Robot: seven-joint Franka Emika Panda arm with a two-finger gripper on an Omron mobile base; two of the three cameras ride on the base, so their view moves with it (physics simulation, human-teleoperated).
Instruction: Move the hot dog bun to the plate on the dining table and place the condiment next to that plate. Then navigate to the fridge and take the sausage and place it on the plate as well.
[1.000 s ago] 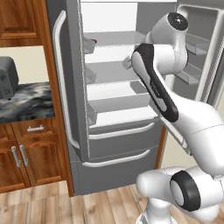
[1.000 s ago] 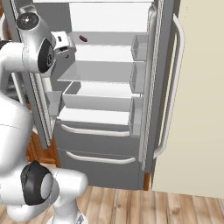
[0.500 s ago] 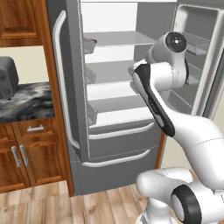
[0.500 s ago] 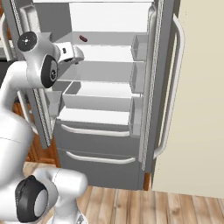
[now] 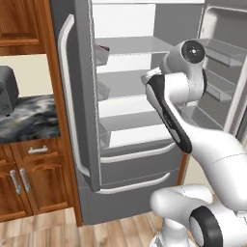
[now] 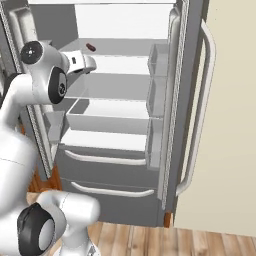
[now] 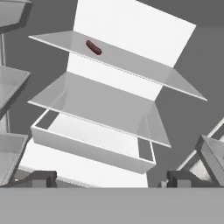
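The grey steel fridge (image 5: 79,96) stands open in front of me, its white shelves bare except for the sausage. That sausage (image 6: 91,47) is a small dark red piece on the top glass shelf, toward its left; in the hand view the sausage (image 7: 93,47) lies well above and ahead of the fingers. My gripper (image 7: 111,179) is open and holds nothing, its two dark fingertips (image 7: 43,177) wide apart. In the right base view the gripper (image 6: 85,62) hovers at the fridge's left front, just below the top shelf's level. Bun, plate, condiment and dining table are out of view.
Both fridge doors are swung open, with door bins (image 6: 159,55) on both. A white crisper drawer (image 7: 92,140) sits below the shelves. A marbled wall counter (image 5: 29,118) with wooden cabinets lies to the left.
The arm has folded: its elbow dropped in the left base view, and the hand moved slightly forward and down toward the fridge shelves. The sausage has not moved.
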